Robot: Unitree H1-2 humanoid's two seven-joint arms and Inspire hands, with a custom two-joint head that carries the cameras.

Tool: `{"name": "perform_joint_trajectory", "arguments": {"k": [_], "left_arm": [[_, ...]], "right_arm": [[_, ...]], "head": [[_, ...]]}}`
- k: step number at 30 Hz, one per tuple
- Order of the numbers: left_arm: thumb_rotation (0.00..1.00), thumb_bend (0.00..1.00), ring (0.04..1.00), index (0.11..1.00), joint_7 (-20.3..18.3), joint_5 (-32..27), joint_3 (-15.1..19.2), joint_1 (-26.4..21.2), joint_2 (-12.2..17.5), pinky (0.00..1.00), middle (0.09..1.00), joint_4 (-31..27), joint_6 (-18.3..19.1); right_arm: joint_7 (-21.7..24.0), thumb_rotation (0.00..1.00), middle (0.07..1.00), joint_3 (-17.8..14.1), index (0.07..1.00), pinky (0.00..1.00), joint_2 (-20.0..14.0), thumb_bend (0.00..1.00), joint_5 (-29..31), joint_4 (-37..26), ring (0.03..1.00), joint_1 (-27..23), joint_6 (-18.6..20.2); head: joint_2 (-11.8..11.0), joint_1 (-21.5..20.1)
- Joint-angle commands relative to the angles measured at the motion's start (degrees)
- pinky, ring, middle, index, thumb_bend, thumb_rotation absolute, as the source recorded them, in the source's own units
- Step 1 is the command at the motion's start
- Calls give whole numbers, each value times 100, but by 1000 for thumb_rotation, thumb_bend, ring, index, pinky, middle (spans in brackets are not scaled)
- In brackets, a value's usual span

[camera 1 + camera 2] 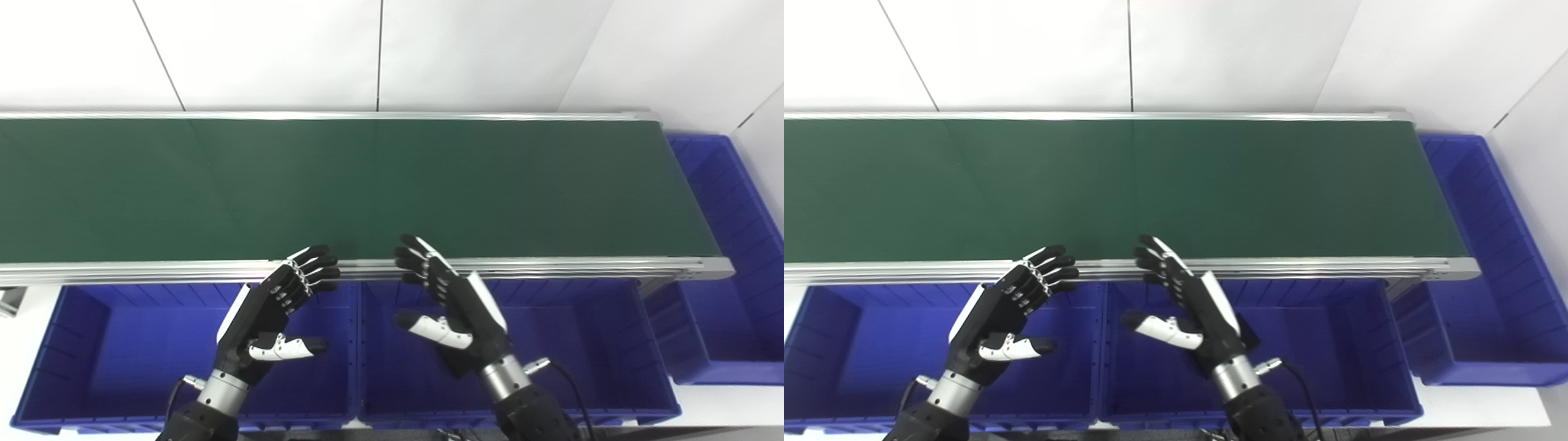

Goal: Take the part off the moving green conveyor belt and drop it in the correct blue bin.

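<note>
The green conveyor belt [367, 184] runs across the view with no part visible on it. My left hand [275, 309] hovers open over the left blue bin [79, 343], fingertips near the belt's front rail. My right hand [450, 303] is open too, above the middle blue bin [588, 343], with its fingers reaching to the rail. Both hands hold nothing. In the right eye view the left hand [1007, 306] and right hand [1188, 300] look the same. The left bin looks empty, but the middle bin has a dark part in it.
A third blue bin [723, 257] stands at the belt's right end. An aluminium rail [551, 266] edges the belt's near side. White wall panels rise behind the belt.
</note>
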Motion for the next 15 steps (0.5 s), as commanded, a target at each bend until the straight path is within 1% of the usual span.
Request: {"name": "perform_joint_trajectory", "arguments": {"k": [1,4,9,15], "left_arm": [[260,915,784,824,27,35,-52,-38,-71,746,818,-73,-244],[257,915,795,822,82,86,-60,-30,-112,750,827,-78,-258],[263,910,817,829,150,160,-76,-18,-121,786,839,-82,-243],[269,914,823,830,184,195,-101,-41,-127,792,843,-22,-293]], "right_arm": [[50,535,878,-40,921,784,-13,858,132,-53,859,49,-549],[25,508,884,-89,923,782,-77,843,112,-86,862,165,-668],[0,470,883,-112,922,790,-102,828,31,-139,868,249,-747],[3,461,889,-131,924,807,-126,840,-70,-126,875,274,-770]], "head": [[0,27],[-20,39],[-50,64],[-82,78]]}}
